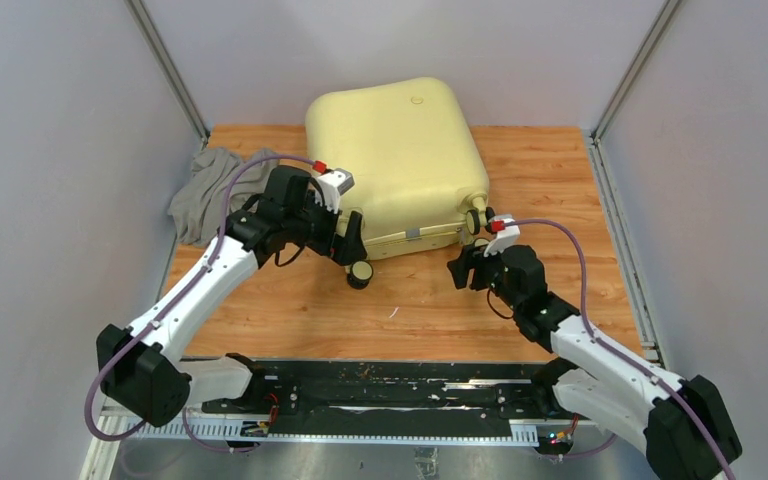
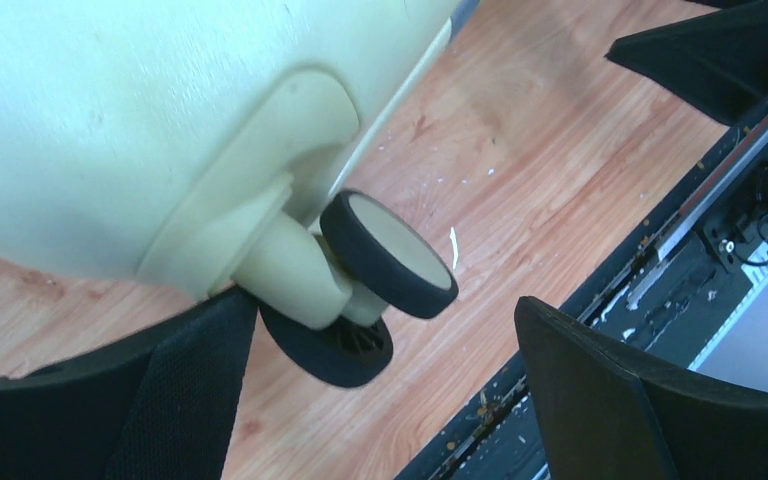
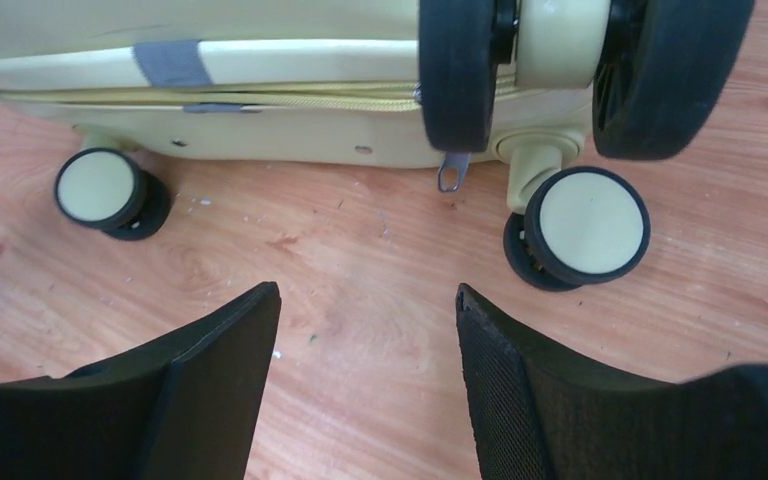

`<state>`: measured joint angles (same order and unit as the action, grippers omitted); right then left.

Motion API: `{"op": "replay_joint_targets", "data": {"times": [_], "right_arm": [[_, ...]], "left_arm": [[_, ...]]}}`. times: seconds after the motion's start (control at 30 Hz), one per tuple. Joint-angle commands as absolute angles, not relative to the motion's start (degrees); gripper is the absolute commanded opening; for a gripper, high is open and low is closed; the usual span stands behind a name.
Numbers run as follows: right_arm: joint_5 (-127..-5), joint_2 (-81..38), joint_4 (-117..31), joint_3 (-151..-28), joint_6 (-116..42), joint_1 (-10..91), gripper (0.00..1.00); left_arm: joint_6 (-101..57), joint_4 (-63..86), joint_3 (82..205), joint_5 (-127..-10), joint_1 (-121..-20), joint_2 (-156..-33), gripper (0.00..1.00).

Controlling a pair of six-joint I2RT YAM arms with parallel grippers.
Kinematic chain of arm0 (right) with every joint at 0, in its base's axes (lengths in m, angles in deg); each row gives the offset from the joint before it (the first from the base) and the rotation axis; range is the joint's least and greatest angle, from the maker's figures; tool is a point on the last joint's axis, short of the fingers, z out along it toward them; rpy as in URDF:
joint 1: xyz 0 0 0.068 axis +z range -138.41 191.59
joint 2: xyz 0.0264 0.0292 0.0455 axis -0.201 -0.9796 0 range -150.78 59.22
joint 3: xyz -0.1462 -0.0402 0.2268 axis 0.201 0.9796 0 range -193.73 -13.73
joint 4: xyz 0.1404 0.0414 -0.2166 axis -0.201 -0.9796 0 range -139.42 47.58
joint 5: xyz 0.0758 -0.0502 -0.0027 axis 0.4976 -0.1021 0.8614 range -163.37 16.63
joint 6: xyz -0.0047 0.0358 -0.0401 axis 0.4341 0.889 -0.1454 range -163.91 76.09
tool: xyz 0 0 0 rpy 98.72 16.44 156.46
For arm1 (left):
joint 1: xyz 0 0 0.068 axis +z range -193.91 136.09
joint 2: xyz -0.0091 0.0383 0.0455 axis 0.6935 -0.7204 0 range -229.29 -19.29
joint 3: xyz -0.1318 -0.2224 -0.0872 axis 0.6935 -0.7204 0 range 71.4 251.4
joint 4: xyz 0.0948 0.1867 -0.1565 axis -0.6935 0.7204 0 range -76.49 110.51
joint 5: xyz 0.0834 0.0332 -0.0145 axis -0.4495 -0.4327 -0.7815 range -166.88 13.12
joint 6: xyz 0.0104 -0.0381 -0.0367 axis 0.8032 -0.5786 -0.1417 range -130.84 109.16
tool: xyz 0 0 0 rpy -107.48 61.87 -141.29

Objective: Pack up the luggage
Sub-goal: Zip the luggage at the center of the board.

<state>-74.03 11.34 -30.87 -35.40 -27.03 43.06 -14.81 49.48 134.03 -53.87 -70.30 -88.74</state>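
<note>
The luggage (image 1: 395,150) is a pale-yellow hard-shell suitcase lying flat and closed at the back middle of the wooden table (image 1: 410,310). My left gripper (image 1: 352,248) is open at its near left corner. In the left wrist view, the left gripper (image 2: 385,305) straddles a black-and-cream caster wheel (image 2: 390,255), with its left finger (image 2: 160,390) against the wheel housing of the luggage (image 2: 110,120). My right gripper (image 1: 465,270) is open and empty just in front of the near right corner. The right wrist view shows the right gripper (image 3: 365,290) above bare wood, facing the zipped edge of the luggage (image 3: 290,65) and its wheels (image 3: 585,225).
A crumpled grey cloth (image 1: 205,185) lies on the table to the left of the suitcase, near the left wall. White walls with metal posts enclose the table on three sides. A black rail (image 1: 380,385) runs along the near edge between the arm bases.
</note>
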Motion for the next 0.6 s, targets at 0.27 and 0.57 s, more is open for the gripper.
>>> {"op": "replay_joint_targets", "data": {"times": [0.27,0.57], "right_arm": [[-78.64,3.53,-6.25,-30.53,-29.19,39.4,0.65],[-76.05,-5.14,5.69,-30.22,-31.17,38.51,0.55]], "left_arm": [[-18.53,43.19,135.09,-53.91,-70.24,-93.56,0.97],[-22.65,39.65,133.69,-54.07,-69.75,-92.28,0.36]]}}
